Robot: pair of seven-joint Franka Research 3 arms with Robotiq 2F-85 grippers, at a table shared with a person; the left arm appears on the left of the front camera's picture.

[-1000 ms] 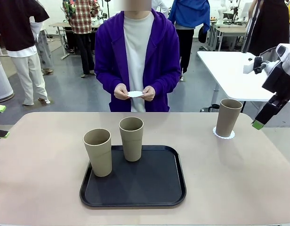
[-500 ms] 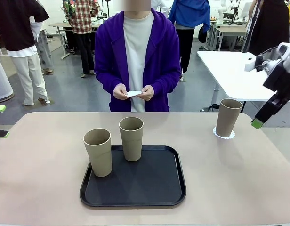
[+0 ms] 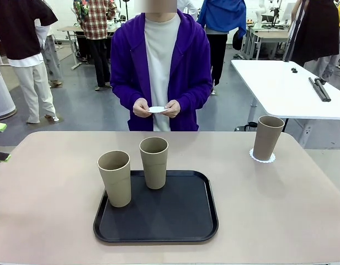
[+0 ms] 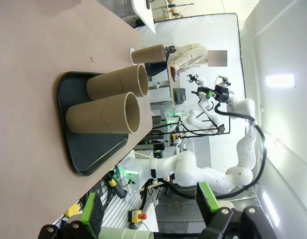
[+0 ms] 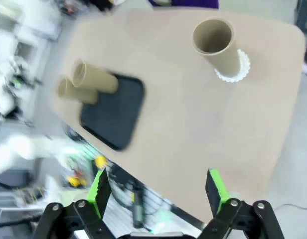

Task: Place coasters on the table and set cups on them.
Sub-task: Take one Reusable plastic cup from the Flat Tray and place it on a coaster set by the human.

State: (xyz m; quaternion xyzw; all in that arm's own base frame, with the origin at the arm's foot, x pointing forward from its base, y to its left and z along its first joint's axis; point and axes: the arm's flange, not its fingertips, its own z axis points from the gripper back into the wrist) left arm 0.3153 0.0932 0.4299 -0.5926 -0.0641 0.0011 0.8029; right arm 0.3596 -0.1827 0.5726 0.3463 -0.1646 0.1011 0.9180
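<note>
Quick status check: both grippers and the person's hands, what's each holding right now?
Left gripper: open, holding nothing.
Right gripper: open, holding nothing.
Person's hands: holding a white coaster between them.

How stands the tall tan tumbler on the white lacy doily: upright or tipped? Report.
Upright: the tumbler sits base-down on the doily.

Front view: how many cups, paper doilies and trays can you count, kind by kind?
Cups: 3
Coasters: 2, one under the right-hand cup, one held by the person
Tray: 1
Total: 6
</note>
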